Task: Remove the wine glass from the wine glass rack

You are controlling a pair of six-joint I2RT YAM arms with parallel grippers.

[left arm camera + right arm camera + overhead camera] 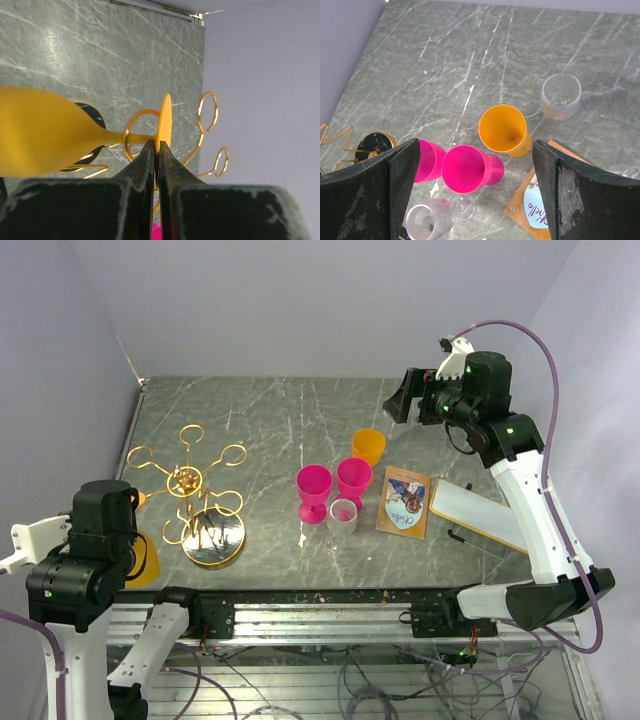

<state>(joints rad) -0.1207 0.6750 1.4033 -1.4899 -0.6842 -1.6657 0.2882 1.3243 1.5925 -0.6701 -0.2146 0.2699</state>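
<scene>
Top external view gives me the layout but hides the grip. The wine glass rack (pixel 186 480) stands at the left of the grey marble table (pixel 280 410), and of the wine glass (pixel 147 562) I see only yellow slivers beside the left arm, which covers its own fingers. On the left wrist view the glass lies on its side: bowl to the left, stem running right through a gold loop of the rack, foot seen edge-on. The left gripper (pixel 156 146) has its jaws almost together, the lower rim of the foot pinched between the tips just right of that loop, so the glass is gripped while it hangs on the rack's near-left arm. The right wrist view shows what the overhead one cannot: a clear cup (pixel 561 95) behind the orange cup (pixel 368 445), masked from above by the right arm's head. The right gripper (pixel 475 144) hangs high over the far right of the table, jaws spread wide with nothing between them, well apart from the rack. My count: one rack, one yellow wine glass, two pink glasses (pixel 313 488) side by side, one orange cup, one clear glass (pixel 343 516) touching the pink pair at the near side, the one clear cup, one printed card (pixel 405 502) and one white board (pixel 478 510).
</scene>
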